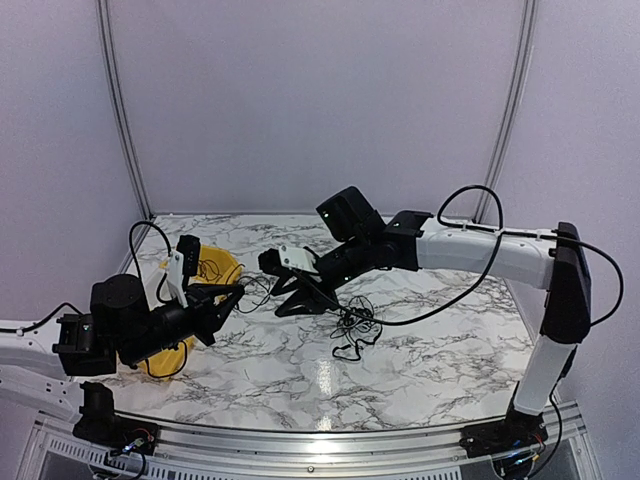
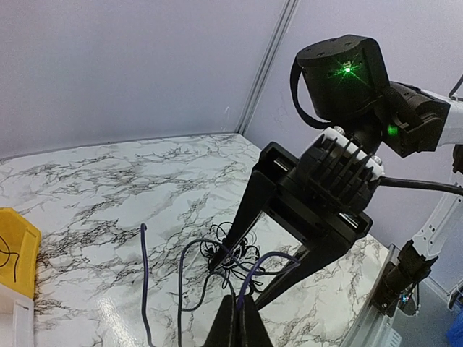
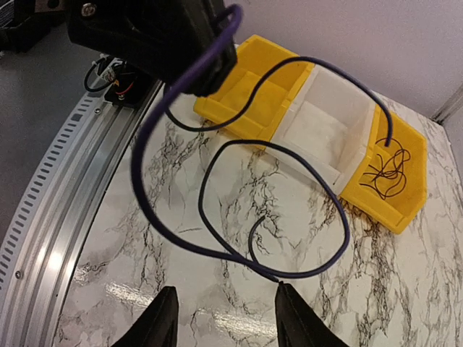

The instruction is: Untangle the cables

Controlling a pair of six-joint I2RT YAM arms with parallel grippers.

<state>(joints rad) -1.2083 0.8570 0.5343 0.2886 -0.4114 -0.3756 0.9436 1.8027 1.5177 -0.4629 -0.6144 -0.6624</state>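
A white marble table with grey veins (image 1: 420, 350) fills the middle. On its left side sit two yellow plastic boxes (image 3: 275, 50) (image 3: 376, 206) with a white plastic box (image 3: 325, 119) between them, touching. A shiny metal rail (image 1: 330, 440) runs along the near edge. Plain pale walls (image 1: 320, 100) stand behind.

Walls (image 1: 320, 100): plain pale panels across the upper frame
Posts (image 1: 118, 110): metal uprights, upper left and upper right
Table (image 1: 260, 370): white marble-patterned top, grey veins
Rail (image 1: 300, 440): aluminium, bottom edge
Glare (image 1: 325, 375): lower centre
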